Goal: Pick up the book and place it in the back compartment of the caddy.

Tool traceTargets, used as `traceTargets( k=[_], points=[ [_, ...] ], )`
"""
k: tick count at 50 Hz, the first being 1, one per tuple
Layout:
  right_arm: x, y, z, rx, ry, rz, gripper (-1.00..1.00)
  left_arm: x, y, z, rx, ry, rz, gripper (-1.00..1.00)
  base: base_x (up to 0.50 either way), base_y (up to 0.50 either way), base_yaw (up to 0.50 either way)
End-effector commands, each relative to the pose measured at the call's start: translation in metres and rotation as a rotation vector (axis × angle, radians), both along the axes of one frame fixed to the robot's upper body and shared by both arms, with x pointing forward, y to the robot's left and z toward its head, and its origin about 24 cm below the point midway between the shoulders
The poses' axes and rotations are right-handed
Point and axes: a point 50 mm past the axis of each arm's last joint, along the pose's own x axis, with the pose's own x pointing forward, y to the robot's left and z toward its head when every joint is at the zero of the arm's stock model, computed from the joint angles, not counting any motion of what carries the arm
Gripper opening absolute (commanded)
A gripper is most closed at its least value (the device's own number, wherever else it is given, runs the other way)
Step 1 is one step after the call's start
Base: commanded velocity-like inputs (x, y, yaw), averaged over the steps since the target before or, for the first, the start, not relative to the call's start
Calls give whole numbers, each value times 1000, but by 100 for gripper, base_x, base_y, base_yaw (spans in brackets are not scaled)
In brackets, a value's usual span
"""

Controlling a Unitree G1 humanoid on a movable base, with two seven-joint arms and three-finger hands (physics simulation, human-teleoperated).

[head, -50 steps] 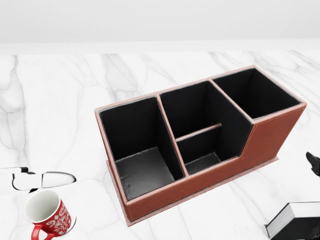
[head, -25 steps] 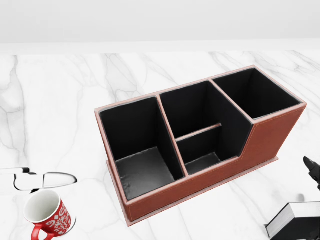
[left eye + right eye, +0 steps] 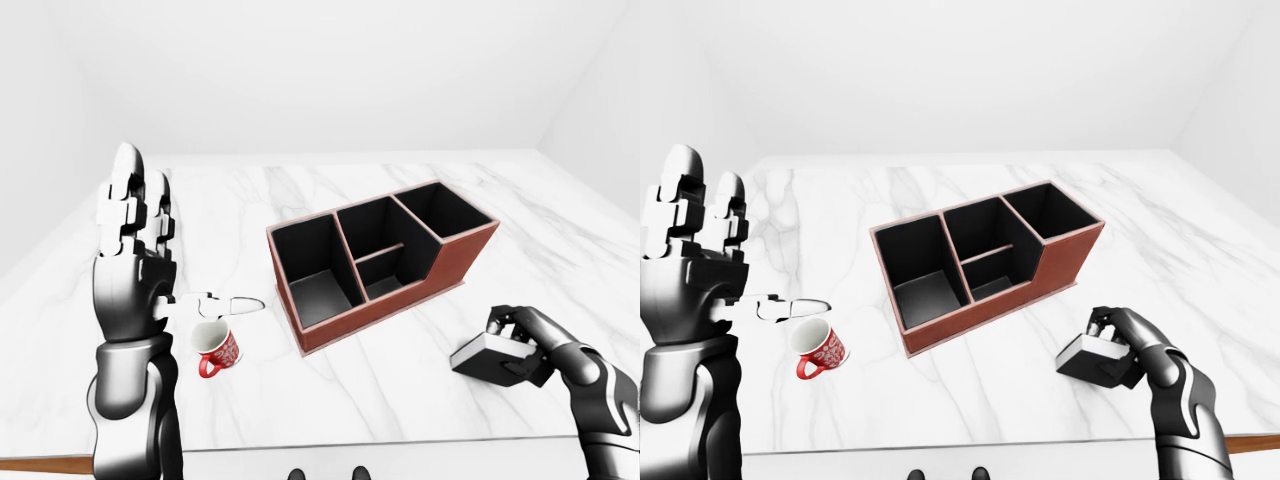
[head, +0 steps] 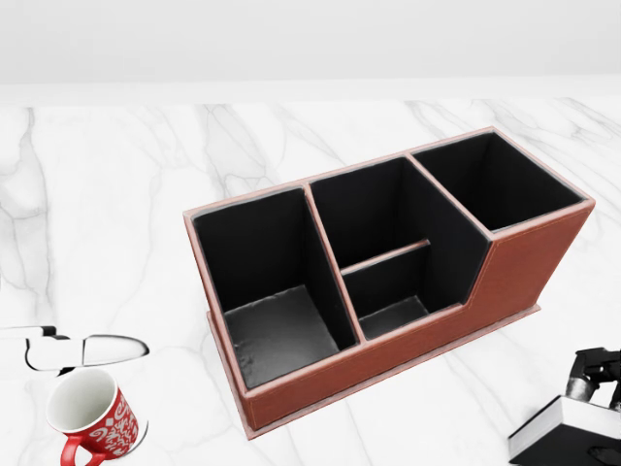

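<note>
The book (image 3: pixel 478 360), dark-covered with white page edges, lies on the marble table at the lower right of the left-eye view. My right hand (image 3: pixel 512 346) has its fingers curled over and around it; in the head view those fingers (image 4: pixel 594 373) rest on the top of the book (image 4: pixel 561 427). The brown caddy (image 4: pixel 388 361) with black compartments stands in the middle, apart from the book. My left hand (image 3: pixel 135 215) is raised upright at the left, open and holding nothing, and its thumb (image 4: pixel 97 348) juts toward the caddy.
A red and white mug (image 4: pixel 94 416) stands at the lower left of the head view, just below my left thumb. The marble table (image 3: pixel 330 390) ends at an edge near the bottom of the eye views. White walls lie beyond.
My right hand has come down and to the left onto the book and closed its fingers over the top. The book has shifted slightly left. Caddy, mug and left hand are unchanged.
</note>
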Motion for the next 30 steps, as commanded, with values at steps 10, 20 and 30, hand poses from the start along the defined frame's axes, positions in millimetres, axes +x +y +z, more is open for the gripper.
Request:
traceTargets(
  k=[10,20,30],
  points=[
    [4,10,28,-8,-64,10,-100,-1,0,2,0,-12,0,99,0,0,0],
    [4,19,54,-29,-100,21,-100,-1,2,4,-3,-18,2,99,0,0,0],
    [3,32,86,-98,-208,65,-100,0,2,3,-5,-16,3,100,0,0,0]
  ],
)
